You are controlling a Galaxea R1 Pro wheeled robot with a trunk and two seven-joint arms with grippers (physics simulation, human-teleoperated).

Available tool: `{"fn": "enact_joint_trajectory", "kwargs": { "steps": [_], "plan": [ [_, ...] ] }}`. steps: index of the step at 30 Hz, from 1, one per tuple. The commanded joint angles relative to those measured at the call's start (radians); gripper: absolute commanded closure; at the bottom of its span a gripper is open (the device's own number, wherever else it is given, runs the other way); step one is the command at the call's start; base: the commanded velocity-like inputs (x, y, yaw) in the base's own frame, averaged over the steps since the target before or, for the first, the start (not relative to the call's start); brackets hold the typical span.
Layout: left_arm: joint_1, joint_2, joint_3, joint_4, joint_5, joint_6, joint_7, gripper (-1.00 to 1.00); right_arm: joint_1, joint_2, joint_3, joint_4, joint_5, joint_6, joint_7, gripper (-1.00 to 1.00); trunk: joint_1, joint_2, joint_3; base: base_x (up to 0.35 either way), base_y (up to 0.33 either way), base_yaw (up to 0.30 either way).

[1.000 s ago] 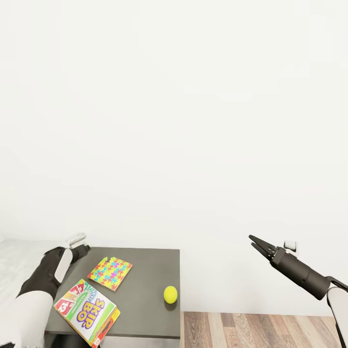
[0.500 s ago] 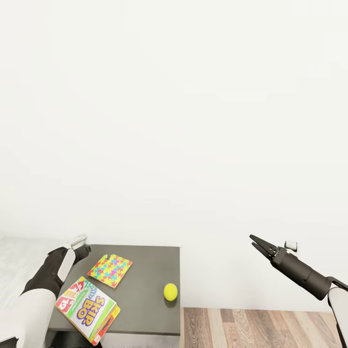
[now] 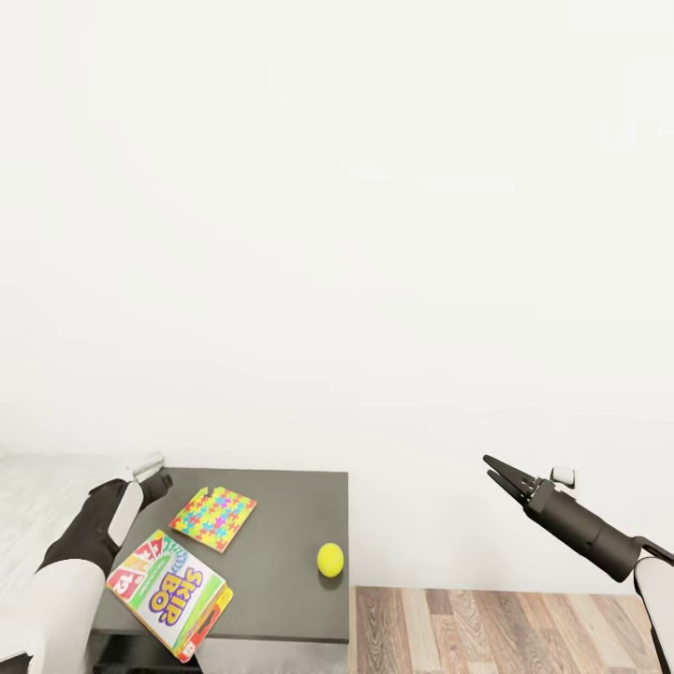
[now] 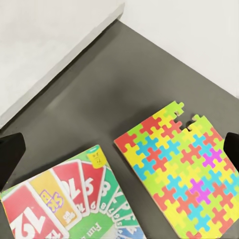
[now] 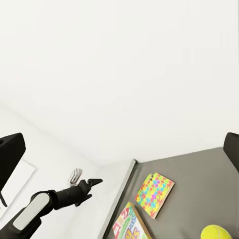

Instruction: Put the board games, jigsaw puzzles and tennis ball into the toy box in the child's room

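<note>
While both tools, left (image 3: 159, 482) and right (image 3: 496, 473), stand released, we see the puzzle (image 3: 213, 518), game box (image 3: 168, 593) and ball (image 3: 329, 560) on the counter (image 3: 281, 543) at lower left.

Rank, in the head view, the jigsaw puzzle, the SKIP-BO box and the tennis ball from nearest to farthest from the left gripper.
1. Jigsaw puzzle, just beside the left gripper.
2. SKIP-BO box, toward the table's front edge.
3. Tennis ball, near the table's right edge.

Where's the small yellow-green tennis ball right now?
In the head view, the yellow-green tennis ball sits on the dark grey tabletop near its right edge, apart from the multicolour jigsaw square to its left.
</note>
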Motion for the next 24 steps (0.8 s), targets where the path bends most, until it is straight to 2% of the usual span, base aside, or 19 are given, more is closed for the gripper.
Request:
{"fn": "enact_joint_trajectory", "kwargs": {
  "steps": [1,6,19,24],
  "plan": [
    [-0.001,0.002,0.0,-0.001,0.011,-0.013,0.007,-1.0,-0.001,0.0,-0.001,0.001,0.0,0.005,0.003,-1.0,0.001,-0.002,-0.004,0.0,0.0,0.0],
    [-0.001,0.001,0.0,0.002,0.012,-0.048,0.007,-1.0,-0.001,0.0,-0.001,0.003,0.0,0.005,0.003,-1.0,0.001,-0.002,-0.012,0.0,0.0,0.0],
    [-0.001,-0.001,0.0,0.003,0.012,-0.061,0.007,-1.0,-0.001,0.0,-0.001,0.006,-0.001,0.005,0.003,-1.0,0.001,-0.002,-0.033,0.0,0.0,0.0],
    [-0.001,0.003,0.0,0.017,0.012,-0.126,0.008,-1.0,-0.001,0.0,-0.001,0.006,0.0,0.005,0.003,-1.0,0.001,-0.002,-0.041,0.0,0.0,0.0]
  ]
}}
